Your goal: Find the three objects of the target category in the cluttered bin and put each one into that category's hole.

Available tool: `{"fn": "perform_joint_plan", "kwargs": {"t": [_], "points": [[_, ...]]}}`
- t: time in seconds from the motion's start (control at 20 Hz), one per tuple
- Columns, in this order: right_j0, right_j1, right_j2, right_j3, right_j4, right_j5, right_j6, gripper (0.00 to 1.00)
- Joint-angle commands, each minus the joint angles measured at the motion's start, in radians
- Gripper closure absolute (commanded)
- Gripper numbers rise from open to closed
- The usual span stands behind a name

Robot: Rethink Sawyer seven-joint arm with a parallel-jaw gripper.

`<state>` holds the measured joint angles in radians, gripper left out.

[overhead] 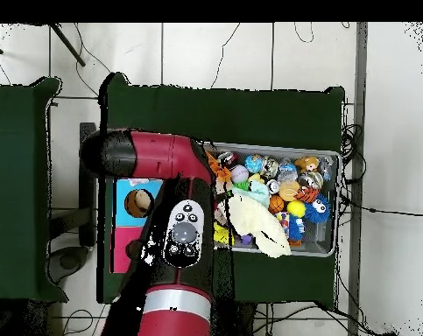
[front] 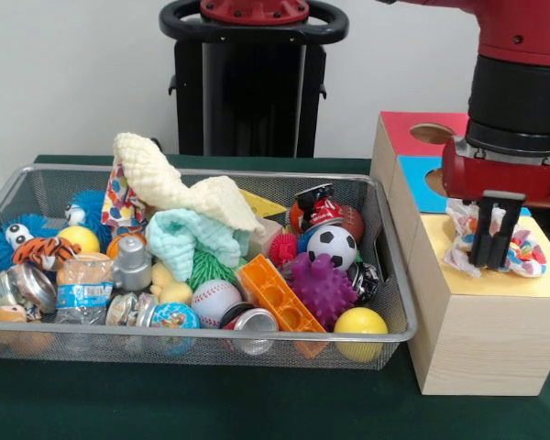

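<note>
The gripper (front: 494, 240), fingers clamped on a patterned cloth (front: 521, 252) over the box's yellow section (front: 467, 275), holds something light, limp and best pinched at a bunched fold.

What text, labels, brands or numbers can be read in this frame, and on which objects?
None can be read.
The crushed water bottle has a blue label with print too blurred to read.
The small tin and the red can carry graphics, but no legible words.

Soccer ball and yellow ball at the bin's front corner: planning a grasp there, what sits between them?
In the front view, a purple spiky ball lies between the soccer ball and the yellow ball.
</note>
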<state>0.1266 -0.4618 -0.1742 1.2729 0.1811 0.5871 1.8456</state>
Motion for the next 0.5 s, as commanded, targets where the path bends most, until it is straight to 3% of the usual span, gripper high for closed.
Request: {"fn": "perform_joint_plan", "kwargs": {"t": [0.05, 0.2, 0.3, 0.5], "points": [[-0.039, 0.013, 0.069, 0.077, -0.009, 0.113, 0.094, 1.0], [-0.026, 0.013, 0.059, 0.088, -0.008, 0.121, 0.116, 1.0], [0.009, 0.027, 0.014, 0.089, -0.018, 0.132, 0.167, 1.0], [0.009, 0.036, 0.012, 0.126, -0.024, 0.095, 0.163, 1.0]]}}
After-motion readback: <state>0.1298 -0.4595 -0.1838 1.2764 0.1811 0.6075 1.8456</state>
